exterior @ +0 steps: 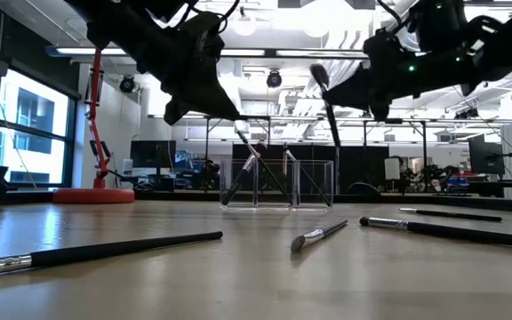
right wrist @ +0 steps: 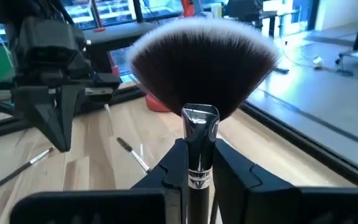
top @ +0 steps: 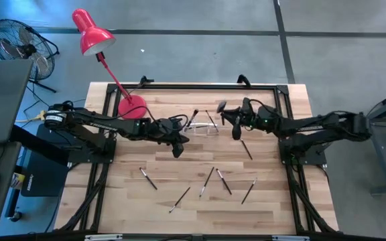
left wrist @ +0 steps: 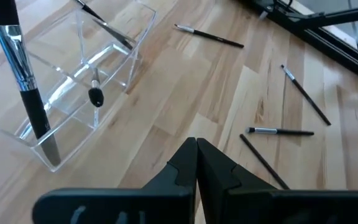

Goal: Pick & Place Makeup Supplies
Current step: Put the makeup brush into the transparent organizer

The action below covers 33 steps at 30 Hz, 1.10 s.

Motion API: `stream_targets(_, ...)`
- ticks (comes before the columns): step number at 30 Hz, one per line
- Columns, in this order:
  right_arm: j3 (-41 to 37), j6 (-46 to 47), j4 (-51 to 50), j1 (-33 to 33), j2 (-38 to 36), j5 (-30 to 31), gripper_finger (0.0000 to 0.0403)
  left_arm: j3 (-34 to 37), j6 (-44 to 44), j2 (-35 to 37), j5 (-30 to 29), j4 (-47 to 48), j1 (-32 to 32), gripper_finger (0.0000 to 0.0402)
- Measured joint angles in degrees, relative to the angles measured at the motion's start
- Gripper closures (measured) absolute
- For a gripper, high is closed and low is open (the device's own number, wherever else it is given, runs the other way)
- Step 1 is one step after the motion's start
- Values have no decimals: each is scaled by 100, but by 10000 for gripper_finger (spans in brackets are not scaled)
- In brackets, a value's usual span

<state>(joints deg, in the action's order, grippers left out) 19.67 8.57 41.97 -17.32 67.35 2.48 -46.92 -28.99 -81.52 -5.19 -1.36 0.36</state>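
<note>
Now the right gripper is clenched on the fan brush, carrying it head-up above the far middle of the table, just right of the clear holder. Next, I'd say, it swings left and lowers the handle into a compartment. Meanwhile the left gripper hovers pinched shut and empty; six brushes lie near.

Two dark arms reaching inward over bench, pincers raised.

Left pincer near bench centre, fingers pressed fully together, empty, angled down. Right pincer opposite, just beside it and slightly farther back, fingers clamped on brush handle, wrist held high off bench.
</note>
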Motion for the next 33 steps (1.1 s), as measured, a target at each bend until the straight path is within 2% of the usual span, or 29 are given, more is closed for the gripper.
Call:
stream_targets(5,134,-171,746,-4,540,-157,359,1,4,-2,-89,-41,0,401)
stream_targets(18,458,-497,1061,-2,1673,-298,360,1,-3,-2,-96,-24,0,401)
stream_targets(33,462,-363,1041,-2,1831,-112,338,0,-18,-4,29,-23,0,401)
